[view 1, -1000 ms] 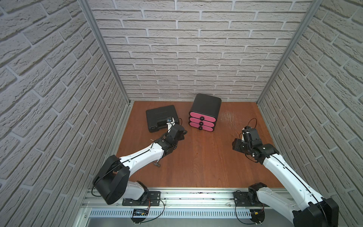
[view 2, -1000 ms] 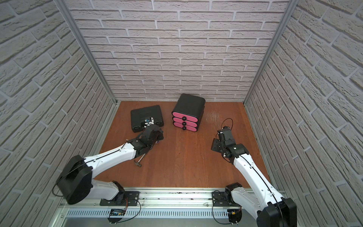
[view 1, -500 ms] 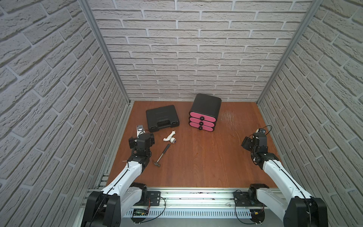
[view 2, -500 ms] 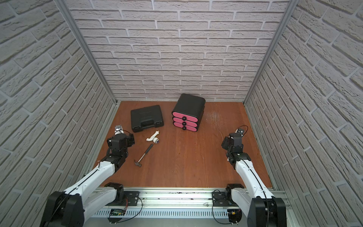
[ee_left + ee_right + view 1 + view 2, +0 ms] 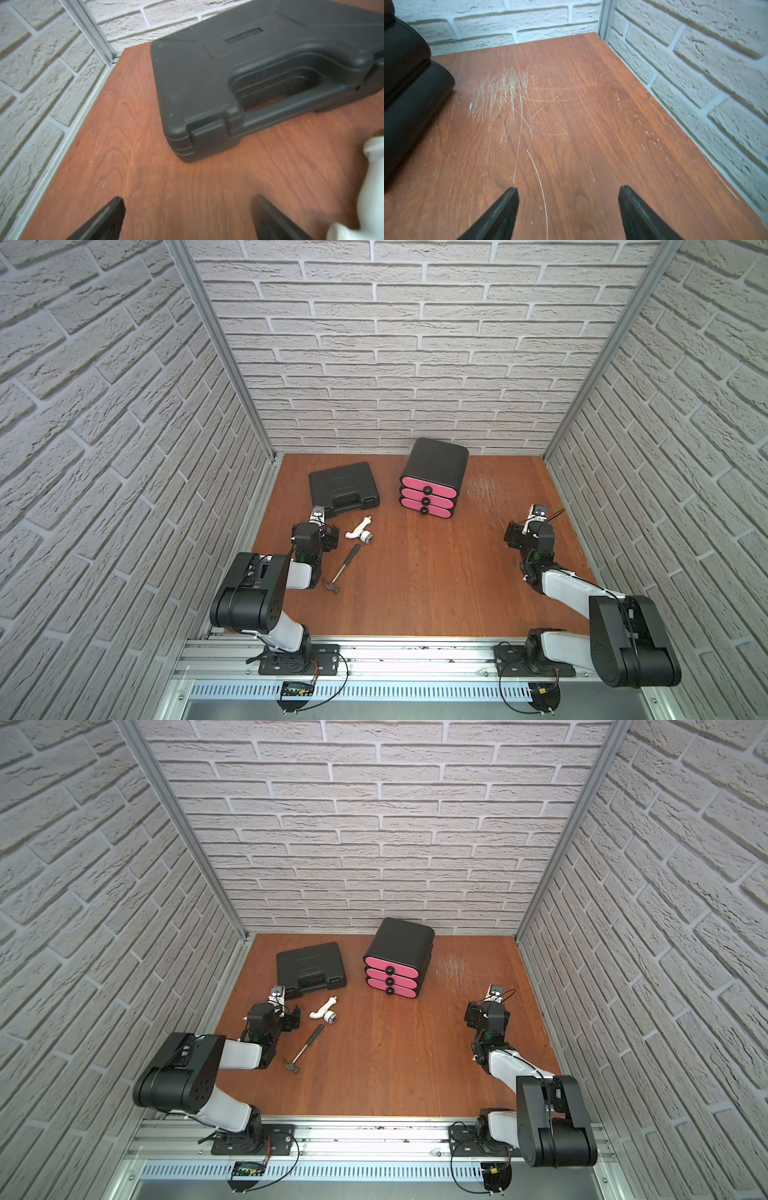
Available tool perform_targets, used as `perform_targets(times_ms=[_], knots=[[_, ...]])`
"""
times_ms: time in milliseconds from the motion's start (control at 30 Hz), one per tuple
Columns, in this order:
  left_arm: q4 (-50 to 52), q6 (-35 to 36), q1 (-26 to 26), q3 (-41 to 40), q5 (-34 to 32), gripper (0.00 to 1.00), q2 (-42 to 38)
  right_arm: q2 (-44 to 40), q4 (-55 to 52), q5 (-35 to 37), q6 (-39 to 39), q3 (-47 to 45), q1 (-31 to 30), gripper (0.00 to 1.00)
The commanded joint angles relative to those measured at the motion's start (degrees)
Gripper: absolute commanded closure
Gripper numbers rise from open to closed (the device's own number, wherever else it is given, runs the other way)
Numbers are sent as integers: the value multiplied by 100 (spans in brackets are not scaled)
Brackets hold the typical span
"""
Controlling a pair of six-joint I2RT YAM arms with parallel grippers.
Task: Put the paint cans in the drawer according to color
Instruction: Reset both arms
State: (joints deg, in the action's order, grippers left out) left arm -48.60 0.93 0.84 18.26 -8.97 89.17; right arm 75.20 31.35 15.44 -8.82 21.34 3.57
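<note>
— what did we grip?
— nothing. our left fingers [image 5: 108, 218] were spread over bare desk [image 5: 145, 166] near the black case [image 5: 207, 83]; our right fingers [image 5: 502, 209] were spread too.
— and the paint cans?
— out of our sight. the drawer unit [image 5: 428, 491] stood at the back of the desk, all three pink drawers shut.

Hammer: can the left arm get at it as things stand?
Probably yes. The hammer lies flat on bare table right beside the left gripper, which is open and empty. Nothing lies on it; the pipe fitting sits apart, past the handle's end.
</note>
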Motion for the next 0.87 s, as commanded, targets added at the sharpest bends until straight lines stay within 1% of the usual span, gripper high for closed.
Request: perform_targets(times_ms=[0, 67, 100, 167, 200, 233, 267, 300, 333, 400, 467, 533, 567, 633, 833], knots=[[-658, 136, 118, 125, 707, 2, -52, 436, 949, -719, 515, 226, -90, 20], [-577, 20, 187, 201, 653, 2, -24, 736, 1420, -827, 748, 125, -250, 18], [-515, -80, 227, 230, 510, 2, -26, 910, 1698, -826, 882, 52, -367, 18], [-407, -346, 252, 278, -81, 2, -30, 1265, 2333, -674, 1115, -78, -556, 16], [-454, -391, 239, 268, -282, 2, -15, 1441, 2785, -536, 1078, -215, -569, 13], [-437, -360, 165, 265, -438, 2, -17, 1429, 2784, -475, 1059, -204, -573, 7], [-471, -266, 48, 277, -601, 2, 9, 1353, 2509, -450, 1037, -136, -571, 1], [-629, -170, -28, 217, -694, 2, 13, 1265, 2126, -368, 976, -11, -574, 0], [-748, -95, -128, 167, -810, 2, 34, 1235, 1969, -344, 945, 35, -562, 0], [-703, -108, -116, 174, -783, 2, 21, 1351, 2126, -119, 830, 43, -528, 1], [-739, -108, -121, 165, -790, 2, 24, 1433, 2403, -187, 803, -29, -472, 1], [-707, -124, -100, 184, -737, 1, 26, 1388, 2295, -190, 794, -9, -468, 1], [-561, -156, -24, 248, -582, 2, 22, 1391, 2285, -184, 794, -7, -470, 1], [-148, -314, 281, 425, 86, 1, -8, 1402, 2318, -186, 794, -16, -463, 1], [-312, -284, 258, 349, 38, 2, -2, 1361, 2365, -196, 794, -58, -463, 1]])
